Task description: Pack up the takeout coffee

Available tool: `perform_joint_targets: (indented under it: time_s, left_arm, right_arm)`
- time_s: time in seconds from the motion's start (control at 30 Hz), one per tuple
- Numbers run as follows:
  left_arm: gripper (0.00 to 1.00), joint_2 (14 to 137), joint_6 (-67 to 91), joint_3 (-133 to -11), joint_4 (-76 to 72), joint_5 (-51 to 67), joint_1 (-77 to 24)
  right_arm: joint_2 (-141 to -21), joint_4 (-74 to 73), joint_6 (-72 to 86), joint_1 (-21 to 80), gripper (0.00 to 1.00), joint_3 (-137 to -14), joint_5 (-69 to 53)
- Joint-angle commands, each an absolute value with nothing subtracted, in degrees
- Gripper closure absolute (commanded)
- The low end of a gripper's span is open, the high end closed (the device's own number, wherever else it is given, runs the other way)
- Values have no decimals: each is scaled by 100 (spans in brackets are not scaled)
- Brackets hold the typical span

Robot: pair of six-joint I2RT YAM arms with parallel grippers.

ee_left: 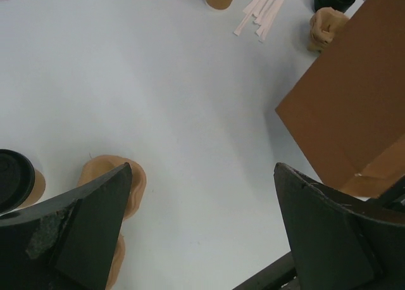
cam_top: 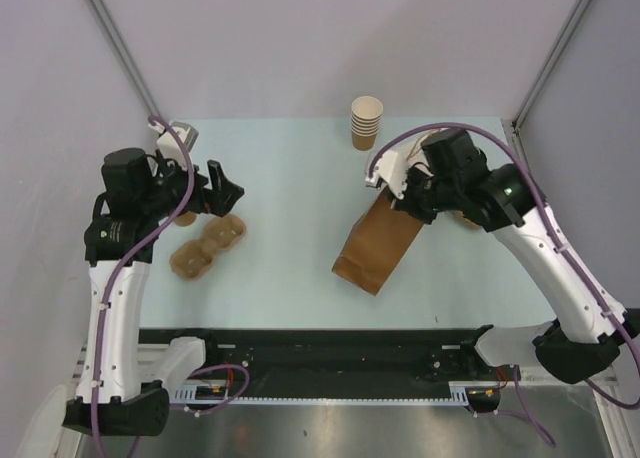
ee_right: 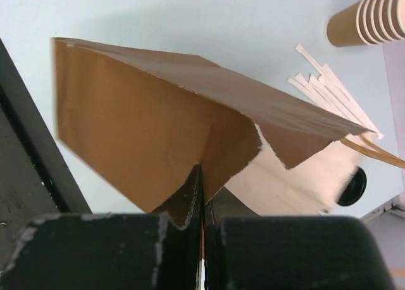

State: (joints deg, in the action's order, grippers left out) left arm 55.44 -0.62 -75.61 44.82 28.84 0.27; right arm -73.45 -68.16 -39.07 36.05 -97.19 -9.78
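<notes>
Takeout coffee (ee_left: 14, 176): sat on the bench (cam_top: 290, 178) just beside the pulp tray (cam_top: 207, 246), black lid on, nothing gripping it.
Left fingers (ee_left: 104, 201): spread wide and released, hovering over the pulp tray's edge, with the coffee off to one side of them.
Paper bag (cam_top: 380, 240): brown, tilted, well apart from the pulp tray on the right arm's side, with its lower end toward the near edge of the bench.
Right fingers (ee_right: 193, 195): clenched on the upper edge of the paper bag.
Cup stack (cam_top: 366, 122): lidless tan cups, far from the pulp tray at the back of the bench.
Wooden stirrers (ee_left: 264, 8): lay loose near the cup stack, far across from the pulp tray.
</notes>
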Motion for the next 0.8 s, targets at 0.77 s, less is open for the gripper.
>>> perform_joint_targets:
  time_s: [0.77]
  left_arm:
    - [0, 6108, -1801, -6935, 4737, 3068, 466]
  right_arm:
    - [-8156, -6381, -4078, 5836, 94, -9342, 519]
